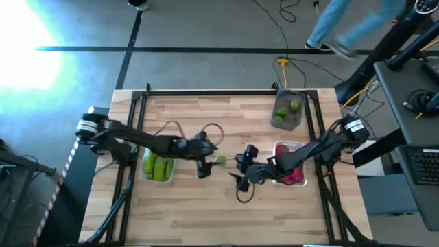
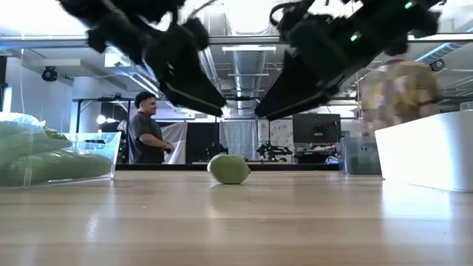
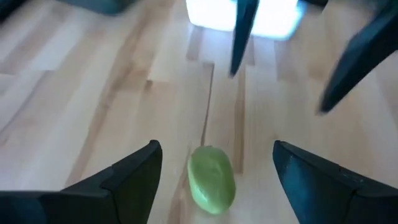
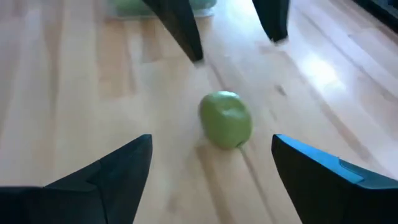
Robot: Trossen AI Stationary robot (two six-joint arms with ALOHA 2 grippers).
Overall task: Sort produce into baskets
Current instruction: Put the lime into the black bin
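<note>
A small round green lime lies on the bare wooden table between my two grippers. My left gripper is open, just left of the lime and above it. In the left wrist view the lime sits between the fingers of my left gripper, untouched. My right gripper is open, just right of the lime and a little nearer. It faces the lime in the right wrist view. In the low view the lime rests on the table below both grippers.
A clear basket with green cucumbers stands at the left. A whitish basket with red tomatoes stands at the right, under my right arm. A darker grey basket with limes stands at the far right. A person stands in the room beyond the table.
</note>
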